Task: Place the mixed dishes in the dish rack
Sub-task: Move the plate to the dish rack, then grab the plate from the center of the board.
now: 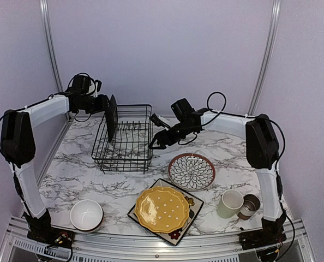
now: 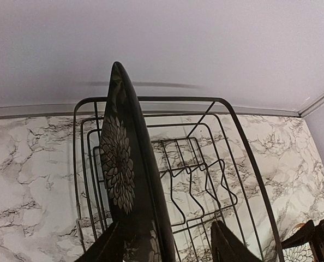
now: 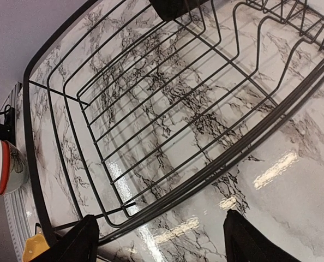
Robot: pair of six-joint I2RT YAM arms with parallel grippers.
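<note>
The dish rack (image 1: 124,143) stands at the back left of the table. A black square plate (image 1: 112,116) with a flower print stands on edge in the rack's left end. In the left wrist view this plate (image 2: 124,180) rises between my left gripper's (image 2: 166,232) fingers, close to the left finger, with a wide gap to the right one; the jaws are open. My right gripper (image 1: 155,143) hovers open just outside the rack's right rim (image 3: 222,158), with nothing between its fingers (image 3: 80,240).
In front of the rack lie a round petal-patterned plate (image 1: 191,171), a yellow dotted plate (image 1: 162,209) on a black-edged cream square plate (image 1: 190,210), a white bowl (image 1: 86,214), a pale green mug (image 1: 229,203) and a small grey-brown cup (image 1: 250,206).
</note>
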